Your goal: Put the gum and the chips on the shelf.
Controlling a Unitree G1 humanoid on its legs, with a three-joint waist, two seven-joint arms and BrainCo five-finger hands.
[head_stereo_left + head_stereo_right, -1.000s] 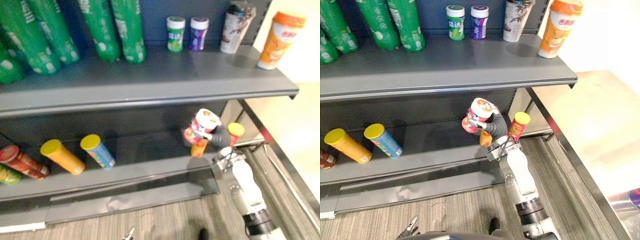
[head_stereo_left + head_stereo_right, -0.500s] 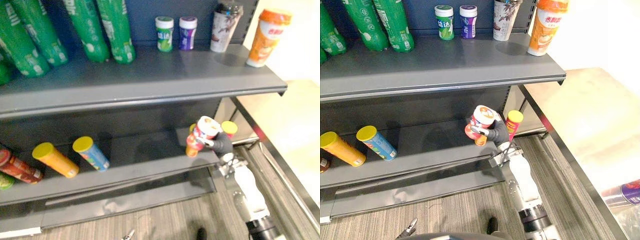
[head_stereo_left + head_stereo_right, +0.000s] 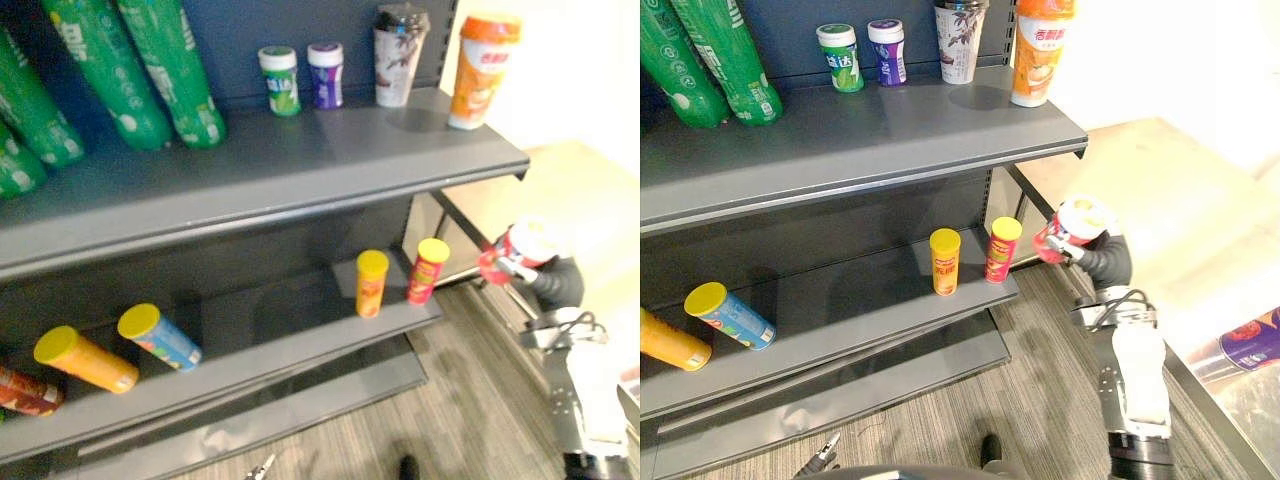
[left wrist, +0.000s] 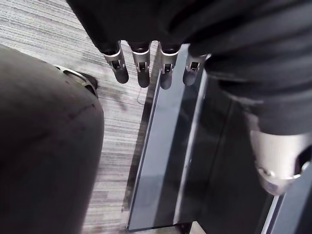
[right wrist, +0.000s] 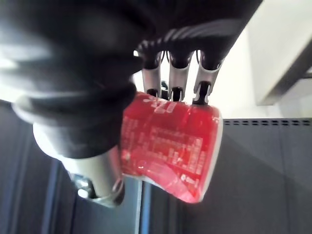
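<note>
My right hand (image 3: pixel 1108 263) is shut on a red gum bottle (image 3: pixel 1075 224) with a white lid, held in the air just right of the lower shelf's (image 3: pixel 300 350) end. In the right wrist view the fingers (image 5: pixel 175 90) curl over the red bottle (image 5: pixel 170 148). A green gum bottle (image 3: pixel 280 81) and a purple gum bottle (image 3: pixel 325 75) stand on the upper shelf (image 3: pixel 330 170). My left hand (image 4: pixel 141 68) hangs open, its fingers straight above the floor by the shelf's base.
Two small chips cans, yellow (image 3: pixel 371 283) and red (image 3: pixel 428 270), stand at the lower shelf's right end. Blue (image 3: pixel 158 336) and orange (image 3: pixel 85 359) cans stand at its left. Tall green cans (image 3: pixel 150 70) and two cups (image 3: pixel 398 55) stand on top. A pale platform (image 3: pixel 1160 190) lies to the right.
The camera has swung to the right. My right hand has carried the red bottle to the right, from in front of the two small cans to beyond the shelf's end.
</note>
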